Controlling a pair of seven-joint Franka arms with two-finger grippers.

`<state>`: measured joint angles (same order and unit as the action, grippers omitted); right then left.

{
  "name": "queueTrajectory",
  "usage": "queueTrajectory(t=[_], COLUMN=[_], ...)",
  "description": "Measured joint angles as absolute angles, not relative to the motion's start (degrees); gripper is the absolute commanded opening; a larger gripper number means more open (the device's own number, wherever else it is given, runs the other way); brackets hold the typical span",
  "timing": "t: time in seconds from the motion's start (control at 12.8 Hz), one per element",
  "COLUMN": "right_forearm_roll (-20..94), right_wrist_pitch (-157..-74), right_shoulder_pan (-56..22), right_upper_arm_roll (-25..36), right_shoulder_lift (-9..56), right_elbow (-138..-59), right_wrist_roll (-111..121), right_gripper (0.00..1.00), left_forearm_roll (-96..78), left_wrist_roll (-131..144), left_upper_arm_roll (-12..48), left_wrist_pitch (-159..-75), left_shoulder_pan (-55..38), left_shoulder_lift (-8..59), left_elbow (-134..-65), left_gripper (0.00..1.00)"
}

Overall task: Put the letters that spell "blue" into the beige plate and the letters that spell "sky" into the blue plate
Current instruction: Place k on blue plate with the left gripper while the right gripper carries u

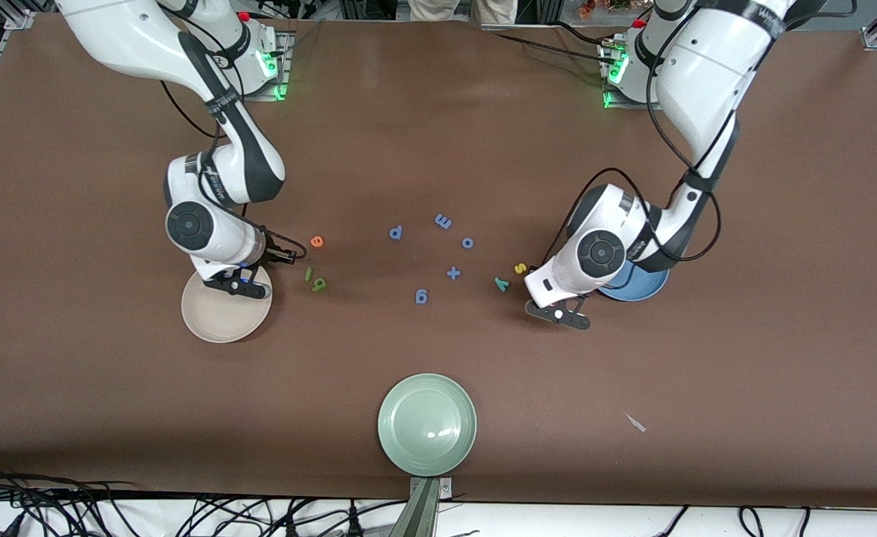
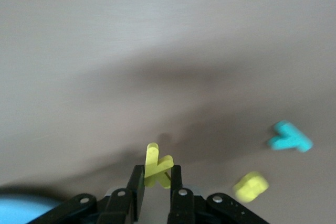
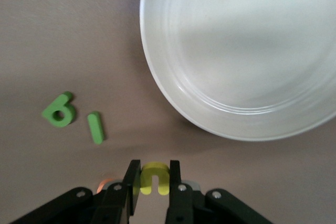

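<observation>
My right gripper is shut on the yellow u, low over the table between the orange e and the beige plate. The green l and green b lie beside that plate. My left gripper is shut on the yellow k, low over the table next to the blue plate. The yellow s and teal y lie close by. In the front view the left hand hides its own fingers.
Several all-blue letters and a blue plus sign lie mid-table between the two arms. A pale green plate sits near the table's front edge, with a small paper scrap toward the left arm's end.
</observation>
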<state>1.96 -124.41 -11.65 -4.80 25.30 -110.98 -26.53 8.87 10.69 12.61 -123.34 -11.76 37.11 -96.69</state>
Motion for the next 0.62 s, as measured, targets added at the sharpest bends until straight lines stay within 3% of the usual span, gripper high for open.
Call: queueTrajectory(t=[0.23, 0.31, 0.39, 0.55, 0.62], right_forearm_roll=[-0.06, -0.62, -0.88, -1.01, -1.02], right_wrist_pitch=[-122.78, -123.05, -123.52, -124.92, -125.60], right_shoulder_pan=[-11.42, -11.28, -11.23, -11.11, -10.85], right_upper_arm_roll=[-1.76, -0.80, -0.04, 0.74, 0.86], right_shoulder_lift=[25.09, 25.50, 26.06, 27.30, 27.84], right_elbow=[-109.52, -109.52, -109.52, -109.52, -109.52], right_wrist_roll=[-21.02, -19.72, -18.91, -18.18, -18.15], right_gripper=[0.27, 0.30, 0.42, 0.55, 0.55], left_forearm_roll=[11.08, 11.08, 11.08, 11.08, 11.08], left_wrist_roll=[7.28, 5.95, 5.13, 5.01, 5.40], left_upper_arm_roll=[12.04, 12.00, 11.98, 12.11, 12.41], left_wrist_pitch=[-113.88, -112.33, -111.79, -111.76, -111.81], left_shoulder_pan=[-7.94, -6.53, -5.51, -5.17, -5.54], left_shoulder_lift=[32.34, 31.94, 32.01, 32.58, 33.01], left_elbow=[-96.20, -96.38, -96.92, -98.78, -99.26], left_gripper=[0.00, 0.18, 0.99, 1.00, 1.00])
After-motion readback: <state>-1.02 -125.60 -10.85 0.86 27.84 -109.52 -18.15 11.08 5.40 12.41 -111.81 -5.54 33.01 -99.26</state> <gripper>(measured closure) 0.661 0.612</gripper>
